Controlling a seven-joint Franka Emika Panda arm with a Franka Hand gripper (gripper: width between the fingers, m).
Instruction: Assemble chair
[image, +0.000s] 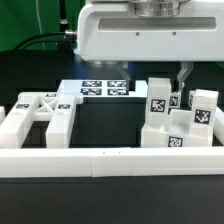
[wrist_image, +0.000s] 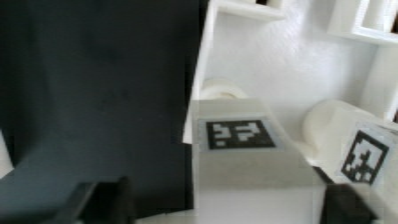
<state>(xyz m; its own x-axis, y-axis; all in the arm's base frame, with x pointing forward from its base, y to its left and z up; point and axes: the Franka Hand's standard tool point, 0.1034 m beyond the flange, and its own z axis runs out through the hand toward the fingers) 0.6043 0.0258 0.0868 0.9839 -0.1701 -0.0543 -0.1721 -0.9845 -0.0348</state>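
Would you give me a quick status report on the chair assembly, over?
Gripper open, astride a tagged chair part, not yet clamped. Neighbouring part close beside it. X-frame lies apart.

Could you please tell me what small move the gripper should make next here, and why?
Probably close the gripper onto the tagged white chair part. In the wrist view that part sits between the fingers, yet a dark gap shows beside one finger, so nothing looks gripped yet. Lifting before both fingers touch would likely leave the part behind.
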